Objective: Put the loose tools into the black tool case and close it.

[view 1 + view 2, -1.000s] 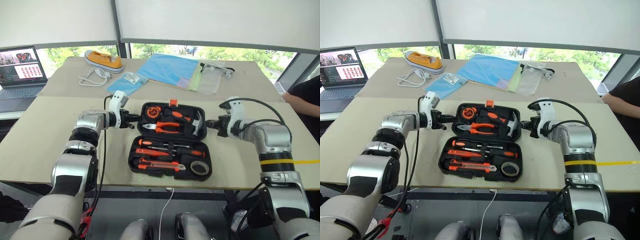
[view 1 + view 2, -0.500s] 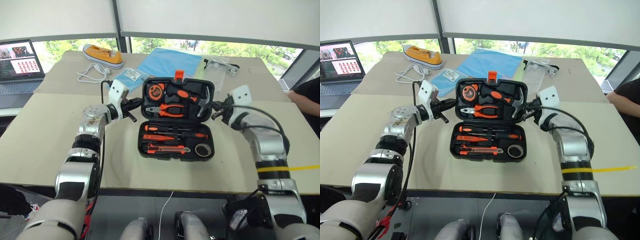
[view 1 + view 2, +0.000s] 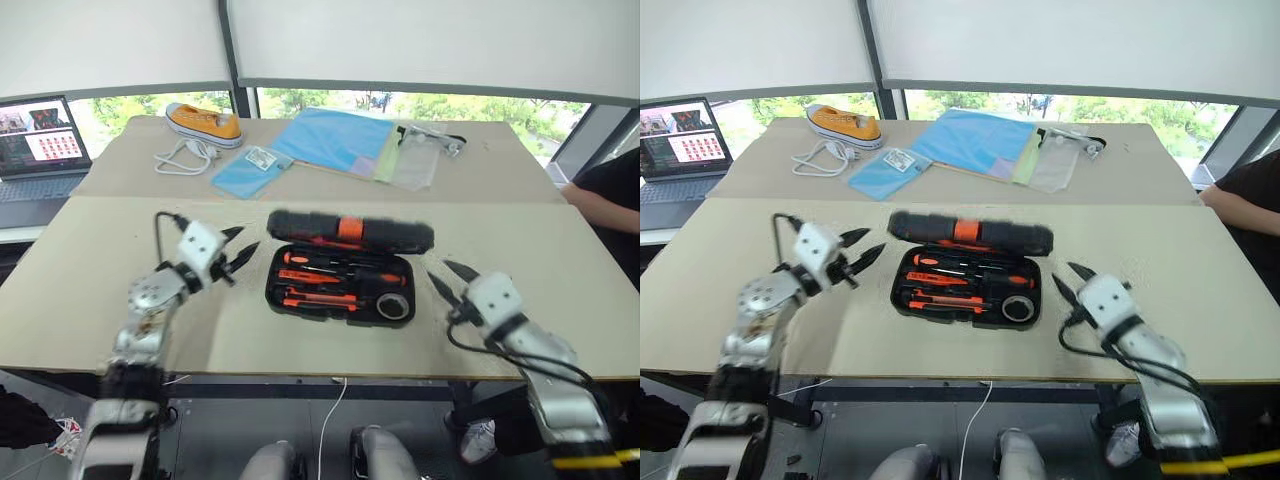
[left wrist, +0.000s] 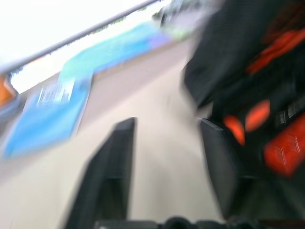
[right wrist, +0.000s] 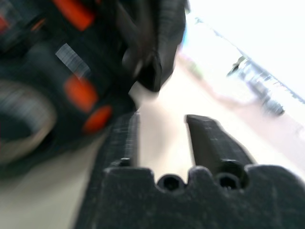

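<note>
The black tool case (image 3: 340, 292) lies at the table's middle. Its lid (image 3: 350, 232) is blurred and hangs low over the back half, orange latch (image 3: 350, 227) on its front edge. In the open front half lie the screwdrivers (image 3: 320, 272), the utility knife (image 3: 315, 297) and the roll of black tape (image 3: 392, 306). My left gripper (image 3: 240, 242) is open just left of the case, touching nothing. On the case's right, my right gripper (image 3: 441, 273) is open too, and apart from it. The wrist views show bare table between each pair of fingers (image 4: 114, 167) (image 5: 209, 138), the case (image 4: 267, 95) (image 5: 71, 71) beside them.
Off the table's left edge is a laptop; on the far table lie an orange shoe (image 3: 205, 120), a white cable (image 3: 180, 158), blue sheets (image 3: 335, 138), a blue packet (image 3: 245, 170) and a clear bag (image 3: 415, 160). A person's dark sleeve (image 3: 610, 190) shows at the right edge.
Both grippers, shut at the raised lid's sides before, have opened and drawn back toward the near edge. The lid has dropped from upright to low over the base.
</note>
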`<move>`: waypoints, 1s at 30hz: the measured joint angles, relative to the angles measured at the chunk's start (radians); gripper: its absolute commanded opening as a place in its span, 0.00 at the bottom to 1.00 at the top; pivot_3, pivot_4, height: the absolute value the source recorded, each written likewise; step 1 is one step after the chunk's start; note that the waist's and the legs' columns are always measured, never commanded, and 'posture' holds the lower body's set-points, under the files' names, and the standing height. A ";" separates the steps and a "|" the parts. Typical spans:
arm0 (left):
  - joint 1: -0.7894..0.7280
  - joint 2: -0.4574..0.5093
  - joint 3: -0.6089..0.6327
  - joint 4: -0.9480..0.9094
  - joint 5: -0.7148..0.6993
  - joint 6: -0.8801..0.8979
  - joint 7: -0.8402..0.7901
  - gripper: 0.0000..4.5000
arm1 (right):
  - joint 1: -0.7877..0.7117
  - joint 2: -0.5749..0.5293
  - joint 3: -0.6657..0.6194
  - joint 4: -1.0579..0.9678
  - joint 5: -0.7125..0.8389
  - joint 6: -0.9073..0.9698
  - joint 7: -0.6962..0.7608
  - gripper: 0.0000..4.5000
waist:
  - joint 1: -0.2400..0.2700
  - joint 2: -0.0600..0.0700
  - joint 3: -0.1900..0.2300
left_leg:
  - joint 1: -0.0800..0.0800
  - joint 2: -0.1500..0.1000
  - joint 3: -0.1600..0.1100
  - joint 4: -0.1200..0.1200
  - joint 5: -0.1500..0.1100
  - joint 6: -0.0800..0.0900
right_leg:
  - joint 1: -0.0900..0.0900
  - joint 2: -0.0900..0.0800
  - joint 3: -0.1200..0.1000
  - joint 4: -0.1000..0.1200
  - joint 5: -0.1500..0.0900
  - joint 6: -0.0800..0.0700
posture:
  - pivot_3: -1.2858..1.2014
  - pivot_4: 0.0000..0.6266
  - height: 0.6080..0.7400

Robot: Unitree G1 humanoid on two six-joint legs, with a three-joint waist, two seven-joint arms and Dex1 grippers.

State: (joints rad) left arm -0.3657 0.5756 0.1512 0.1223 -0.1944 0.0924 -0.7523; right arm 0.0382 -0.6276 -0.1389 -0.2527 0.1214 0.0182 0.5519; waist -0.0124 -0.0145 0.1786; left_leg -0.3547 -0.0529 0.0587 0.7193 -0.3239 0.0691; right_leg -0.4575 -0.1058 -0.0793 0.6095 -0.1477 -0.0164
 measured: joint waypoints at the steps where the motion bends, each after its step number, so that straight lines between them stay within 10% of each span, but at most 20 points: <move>1: 0.015 0.030 0.021 -0.030 -0.026 0.054 -0.012 0.86 | 0.029 -0.028 -0.017 -0.050 0.053 0.056 0.036 0.60 | 0.001 0.000 0.000 | 0.000 0.000 0.000 0.001 0.000 0.000 | 0.000 0.000 0.000 0.000 -0.002 0.003 | 0.52 0.24 0.84; 8: -0.123 0.161 0.061 0.125 -0.103 0.214 -0.106 0.89 | 0.174 -0.243 -0.095 -0.276 0.373 0.375 0.302 0.46 | 0.040 -0.002 -0.001 | 0.000 0.001 -0.001 0.004 -0.001 0.009 | 0.004 -0.001 -0.002 -0.001 -0.003 0.007 | 0.52 0.24 0.84; 14: -0.460 0.009 -0.150 0.544 0.070 -0.001 -0.164 0.38 | 0.056 -0.269 0.057 -0.248 0.321 0.398 0.366 0.01 | 0.063 -0.008 -0.002 | -0.011 -0.002 -0.001 0.011 -0.001 0.014 | -0.001 -0.003 -0.004 -0.002 0.000 0.006 | 0.52 0.24 0.84; 19: -0.667 -0.120 -0.269 0.868 0.199 -0.220 -0.176 0.00 | -0.027 -0.271 0.169 -0.202 0.247 0.396 0.402 0.00 | 0.050 -0.009 -0.002 | -0.016 -0.003 -0.002 0.011 0.002 0.021 | -0.004 -0.002 -0.013 -0.009 0.004 0.002 | 0.52 0.24 0.84; 26: -0.779 -0.208 -0.349 1.074 0.312 -0.353 -0.221 0.00 | -0.125 -0.256 0.235 -0.137 0.134 0.395 0.373 0.00 | 0.039 -0.009 -0.002 | -0.017 -0.002 -0.002 0.008 0.002 0.021 | -0.002 -0.003 -0.020 -0.015 0.004 0.003 | 0.52 0.24 0.84; 30: -0.774 -0.178 -0.360 1.053 0.297 -0.376 -0.544 0.00 | -0.169 -0.227 0.236 -0.016 0.045 0.382 0.280 0.00 | 0.037 -0.009 -0.002 | -0.018 -0.002 0.000 0.010 -0.002 0.012 | -0.002 -0.006 -0.020 -0.014 0.004 0.004 | 0.52 0.24 0.84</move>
State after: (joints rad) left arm -1.1395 0.3974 -0.2089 1.1756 0.1031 -0.2839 -1.2959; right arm -0.1309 -0.8546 0.0966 -0.2692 0.1667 0.3998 0.8315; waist 0.0247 -0.0230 0.1769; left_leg -0.3722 -0.0553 0.0585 0.7295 -0.3261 0.0816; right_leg -0.4596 -0.1120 -0.0991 0.5951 -0.1436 -0.0120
